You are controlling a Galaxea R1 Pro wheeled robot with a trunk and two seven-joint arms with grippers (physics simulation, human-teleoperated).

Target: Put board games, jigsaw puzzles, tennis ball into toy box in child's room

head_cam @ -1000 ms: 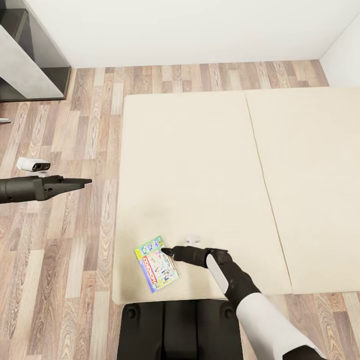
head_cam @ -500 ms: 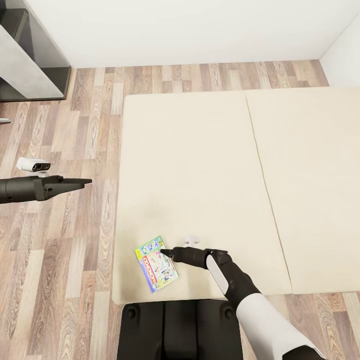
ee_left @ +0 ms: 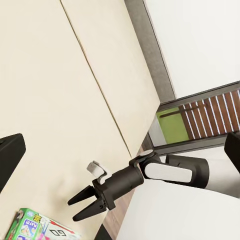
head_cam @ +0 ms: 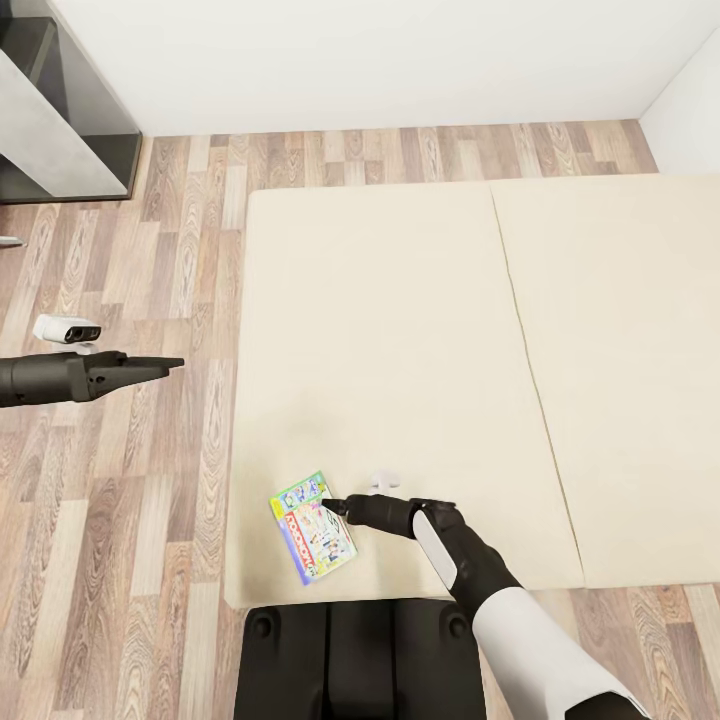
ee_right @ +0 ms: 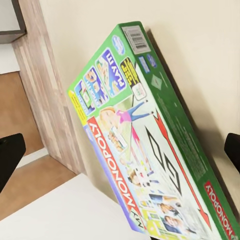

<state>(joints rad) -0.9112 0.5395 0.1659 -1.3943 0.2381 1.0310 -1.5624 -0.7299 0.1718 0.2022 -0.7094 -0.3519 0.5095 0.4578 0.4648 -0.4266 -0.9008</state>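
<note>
A wood-plank floor [head_cam: 150, 500] and white walls frame a wide beige bed [head_cam: 400, 340] that takes up the centre and right of the head view, with a dark grey cabinet [head_cam: 60, 110] cut off at the upper left. The Monopoly board game [head_cam: 313, 527] lies flat on the mattress near its lower left corner, just above the robot's dark base [head_cam: 360, 655] at the bottom edge. Its long axis runs from upper left to lower right in the frame, tilted only slightly from straight up and down. The right gripper [head_cam: 333, 504] reaches in from the lower right, and its tips sit at the box's right long edge, near the upper end; the jaws stand parted, as the left wrist view shows [ee_left: 82, 207], with a moderate gap and nothing held. The box therefore lies just ahead of and to the left of those jaws, so the right arm is plainly the nearer one. The left gripper [head_cam: 165, 365] hangs over the floor at mid left, well apart from the box, and whether its jaws are parted cannot be told at this angle. In the right wrist view the box [ee_right: 150, 150] is cut off at the bottom. Whether the right tips actually touch the box edge is hard to make out.
</note>
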